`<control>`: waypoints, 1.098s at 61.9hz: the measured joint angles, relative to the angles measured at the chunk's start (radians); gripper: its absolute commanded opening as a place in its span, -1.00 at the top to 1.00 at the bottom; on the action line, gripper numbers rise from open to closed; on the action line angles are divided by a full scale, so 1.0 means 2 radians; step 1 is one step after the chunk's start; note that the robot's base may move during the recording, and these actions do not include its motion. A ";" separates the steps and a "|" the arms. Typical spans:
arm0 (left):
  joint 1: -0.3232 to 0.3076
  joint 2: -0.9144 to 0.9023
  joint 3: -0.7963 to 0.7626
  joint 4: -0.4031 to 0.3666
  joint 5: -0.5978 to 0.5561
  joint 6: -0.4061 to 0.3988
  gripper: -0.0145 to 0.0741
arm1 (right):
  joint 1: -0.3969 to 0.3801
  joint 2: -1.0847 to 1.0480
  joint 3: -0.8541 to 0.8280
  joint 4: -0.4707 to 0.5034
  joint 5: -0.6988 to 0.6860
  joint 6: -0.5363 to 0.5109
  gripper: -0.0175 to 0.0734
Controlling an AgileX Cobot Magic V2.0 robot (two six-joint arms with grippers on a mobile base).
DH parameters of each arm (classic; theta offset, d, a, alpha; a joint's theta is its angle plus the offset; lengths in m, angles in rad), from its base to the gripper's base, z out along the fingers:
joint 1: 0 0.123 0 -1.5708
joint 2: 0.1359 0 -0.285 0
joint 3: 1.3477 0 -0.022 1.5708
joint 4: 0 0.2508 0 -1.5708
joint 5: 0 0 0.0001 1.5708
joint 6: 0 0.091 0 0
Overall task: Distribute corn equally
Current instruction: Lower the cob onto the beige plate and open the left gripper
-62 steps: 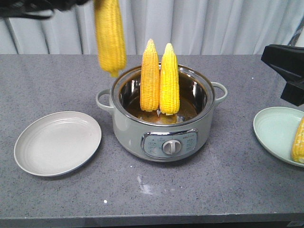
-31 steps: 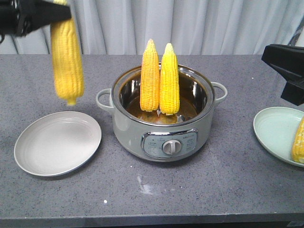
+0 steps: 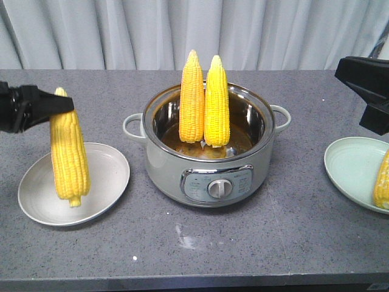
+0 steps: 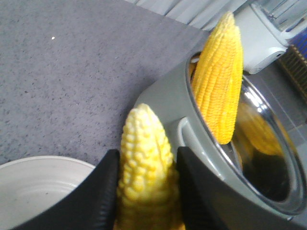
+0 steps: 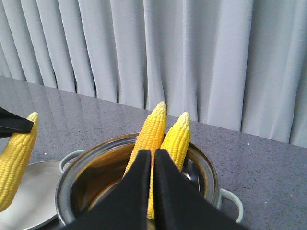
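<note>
Lowered since earlier, left hand [image 3: 61, 104] clamps a cob [image 3: 68, 159] above the grey plate [image 3: 106, 182], lower left. At centre, pot [image 3: 164, 164] holds two upright cobs [image 3: 192, 97]; green plate [image 3: 349, 164] holds a single cob [image 3: 382, 179]; right hand [image 5: 153, 158] closed, empty.

The pot [image 3: 164, 164] stands mid-frame on the bench [image 3: 273, 243], and a curtain [image 3: 273, 30] hangs behind the bench's far edge. Inside the pot, the left standing cob [image 3: 192, 97] and the right standing cob [image 3: 217, 103] are upright side by side, their tips above the rim. At lower left, the near plate [image 3: 106, 176] lies just beside the pot's handle. At the left edge, the left pincer [image 3: 61, 104] clamps the hanging cob [image 3: 68, 152] by its top, nearly upright over that plate. At the right edge, the far plate [image 3: 349, 161] carries the lying cob [image 3: 383, 179].
</note>
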 measured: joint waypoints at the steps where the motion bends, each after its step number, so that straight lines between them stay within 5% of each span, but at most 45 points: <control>1: 0.000 0.000 0.003 0.000 0.004 0.002 0.69 | 0.000 0.000 0.000 0.000 0.000 0.000 0.64; 27: 0.000 0.000 0.027 0.000 0.038 0.015 0.59 | 0.000 0.000 0.000 0.000 0.000 0.000 0.64; 53: 0.000 0.000 0.027 0.000 0.007 0.015 -0.11 | 0.000 0.000 0.000 0.000 0.000 0.000 0.64; 68: 0.000 0.000 0.027 0.000 0.032 0.015 -0.19 | 0.000 0.000 0.000 0.000 0.000 0.000 0.64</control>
